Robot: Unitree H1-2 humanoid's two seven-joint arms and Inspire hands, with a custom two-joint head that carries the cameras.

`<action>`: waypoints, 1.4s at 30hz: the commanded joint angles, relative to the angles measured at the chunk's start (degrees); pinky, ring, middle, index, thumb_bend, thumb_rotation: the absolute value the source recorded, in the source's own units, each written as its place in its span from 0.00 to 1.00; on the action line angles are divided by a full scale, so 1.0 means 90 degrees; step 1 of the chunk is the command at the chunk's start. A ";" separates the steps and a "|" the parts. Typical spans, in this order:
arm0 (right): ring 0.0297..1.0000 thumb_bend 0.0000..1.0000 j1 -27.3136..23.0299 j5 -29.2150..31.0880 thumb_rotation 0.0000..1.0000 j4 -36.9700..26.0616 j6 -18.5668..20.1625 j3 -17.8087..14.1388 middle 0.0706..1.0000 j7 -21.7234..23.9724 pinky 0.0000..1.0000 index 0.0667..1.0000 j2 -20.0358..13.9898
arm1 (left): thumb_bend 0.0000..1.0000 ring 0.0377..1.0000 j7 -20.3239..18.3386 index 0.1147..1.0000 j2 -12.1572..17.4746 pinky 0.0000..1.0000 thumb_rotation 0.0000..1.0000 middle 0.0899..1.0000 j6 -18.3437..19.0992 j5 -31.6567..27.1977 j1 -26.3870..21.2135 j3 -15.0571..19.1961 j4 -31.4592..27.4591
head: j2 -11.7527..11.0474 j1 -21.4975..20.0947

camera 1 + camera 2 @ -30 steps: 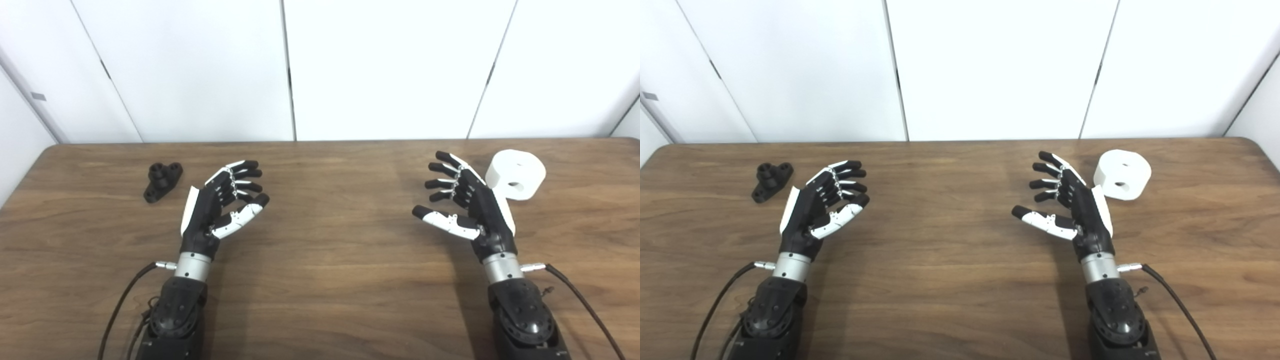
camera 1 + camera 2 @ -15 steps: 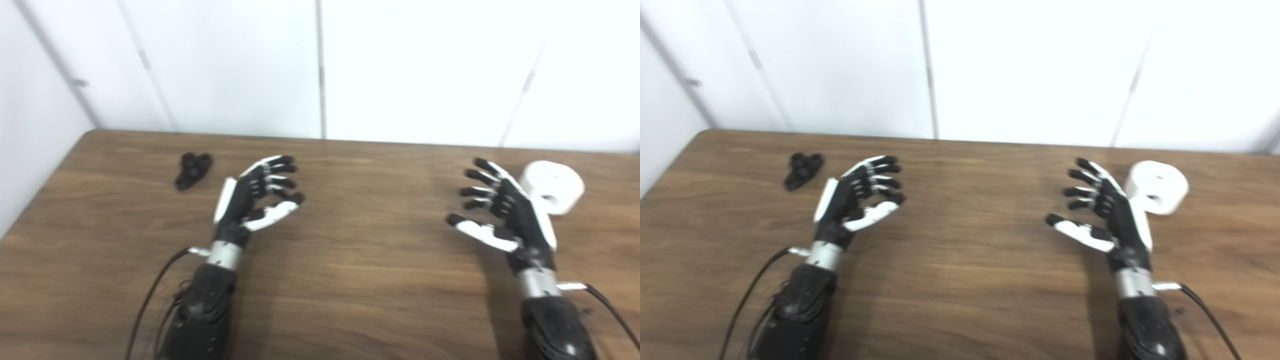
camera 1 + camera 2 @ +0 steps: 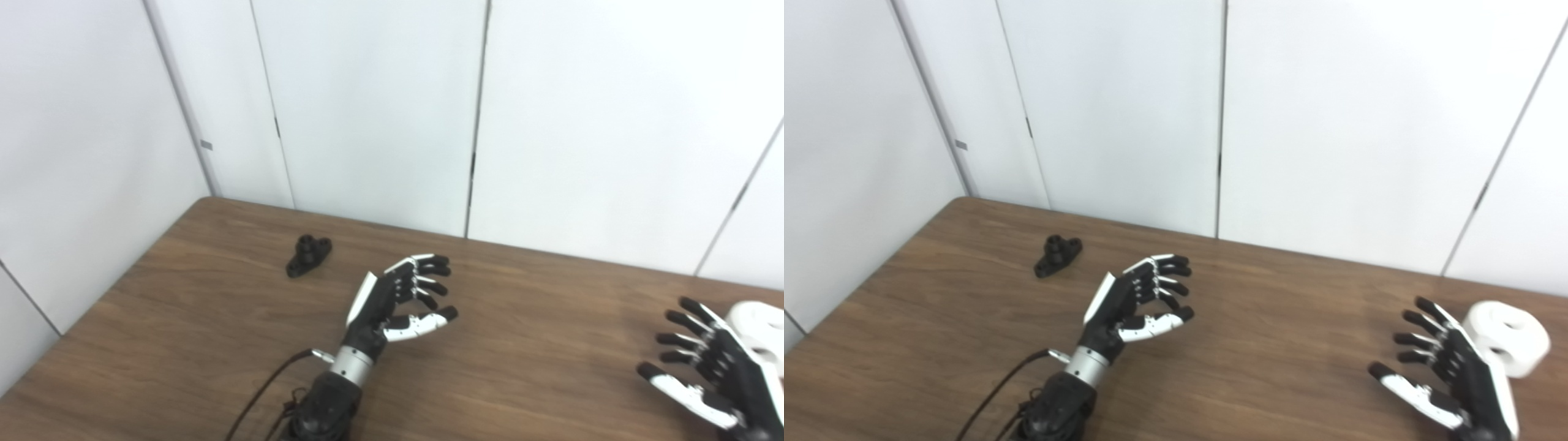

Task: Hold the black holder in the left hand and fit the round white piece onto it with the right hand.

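Left hand point(image 3: 1133, 300) empty over the wooden table point(image 3: 1274, 306), fingers spread and loosely curled. Black holder point(image 3: 1057, 255) lying on the table near the far left corner, well apart from that hand. Right hand point(image 3: 1448, 380) low at the right edge, fingers splayed, holding nothing. Round white piece point(image 3: 1510, 337) resting on the table just behind its fingers.

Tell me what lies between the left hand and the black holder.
Only bare wooden table between left hand and black holder; both eye views show it.
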 commanded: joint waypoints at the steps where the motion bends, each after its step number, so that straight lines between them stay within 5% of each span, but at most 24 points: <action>1: 0.67 0.64 -0.0097 0.0127 0.12 -0.0320 0.0022 -0.0050 0.78 0.0055 0.57 0.82 -0.0043 | 0.69 0.63 0.0085 0.70 -0.0075 0.52 0.10 0.71 -0.0107 0.0026 -0.0090 -0.0056 0.0085 | 0.0026 0.0026; 16: 0.69 0.60 -0.0049 0.0160 0.03 -0.0694 0.0377 -0.0048 0.79 0.0101 0.62 0.83 -0.0091 | 0.67 0.58 0.0301 0.68 -0.0062 0.48 0.07 0.68 0.0128 0.0168 -0.0052 0.0001 -0.0201 | 0.0089 0.0076; 26: 0.68 0.58 -0.0045 0.0273 0.01 -0.0729 0.0383 -0.0080 0.79 0.0183 0.63 0.83 -0.0125 | 0.69 0.54 0.0518 0.62 0.0356 0.50 0.10 0.58 0.0464 0.0561 -0.0203 0.0233 -0.0640 | 0.0098 0.0139; 42: 0.68 0.56 -0.0097 0.0245 0.00 -0.0765 0.0376 -0.0100 0.79 0.0220 0.62 0.82 -0.0213 | 0.73 0.63 0.1054 0.64 0.0992 0.54 0.06 0.67 0.1015 0.1471 -0.0455 0.0579 -0.1224 | 0.0128 0.0245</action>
